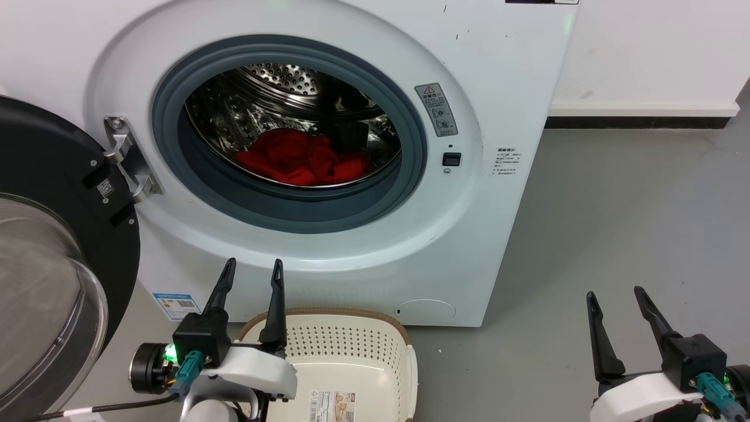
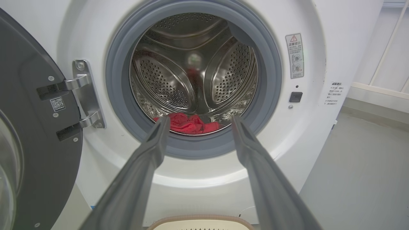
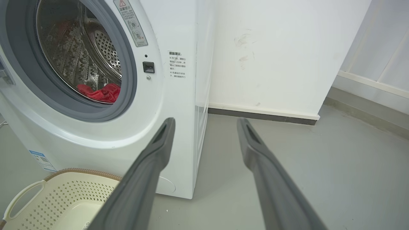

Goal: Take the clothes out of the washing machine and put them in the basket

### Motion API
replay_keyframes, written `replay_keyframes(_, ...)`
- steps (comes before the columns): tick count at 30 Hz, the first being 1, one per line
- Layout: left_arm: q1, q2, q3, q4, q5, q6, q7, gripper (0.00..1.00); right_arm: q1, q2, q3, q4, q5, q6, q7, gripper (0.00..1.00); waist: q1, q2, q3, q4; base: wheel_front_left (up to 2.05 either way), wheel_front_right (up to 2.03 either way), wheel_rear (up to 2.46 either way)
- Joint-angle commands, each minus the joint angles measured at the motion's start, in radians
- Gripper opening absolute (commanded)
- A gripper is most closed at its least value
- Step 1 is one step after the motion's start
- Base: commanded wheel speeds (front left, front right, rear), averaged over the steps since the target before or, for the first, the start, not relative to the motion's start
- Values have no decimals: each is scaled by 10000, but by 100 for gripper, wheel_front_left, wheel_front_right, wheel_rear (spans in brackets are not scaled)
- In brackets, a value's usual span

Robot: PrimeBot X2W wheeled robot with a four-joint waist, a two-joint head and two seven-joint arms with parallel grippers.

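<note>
Red clothes (image 1: pixel 302 157) lie bunched on the floor of the steel drum inside the white washing machine (image 1: pixel 498 70), whose black-framed glass door (image 1: pixel 53 258) is swung open to the left. The clothes (image 2: pixel 188 124) show low in the porthole in the left wrist view, and the clothes (image 3: pixel 102 92) in the right wrist view too. The cream basket (image 1: pixel 375 337) with a brown rim stands on the floor in front of the machine, holding only a paper label. My left gripper (image 1: pixel 252 268) is open above the basket's left edge, outside the porthole. My right gripper (image 1: pixel 615 295) is open over the bare floor to the right.
Grey floor (image 1: pixel 615 223) stretches to the right of the machine up to a white wall with a dark skirting (image 1: pixel 638 122). The open door and its steel hinge (image 1: pixel 126 158) crowd the left side. The basket (image 3: pixel 60 198) sits close against the machine's front.
</note>
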Motion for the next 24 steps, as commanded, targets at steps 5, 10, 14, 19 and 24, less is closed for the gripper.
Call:
replay_keyframes(5,22,5,18,94,-54,-15,-27,100,-24,27,-43,89,-3,-7,47,100,0,0,11,10,0,0,0)
replay_keyframes(10,16,5,27,142,-58,-5,-27,100,-57,27,-46,132,1,-7,74,100,0,0,10,1,0,0,0)
replay_keyframes(14,18,5,28,160,-45,21,-27,100,-57,27,-48,142,51,-7,72,100,0,0,23,-1,0,0,0)
replay_keyframes(19,-25,5,37,164,12,57,-27,100,-93,27,-38,153,123,-7,73,100,0,0,66,8,0,0,0)
replay_keyframes(24,-181,5,125,239,68,56,-27,100,-170,27,52,73,157,-7,79,100,0,0,213,-26,0,0,0)
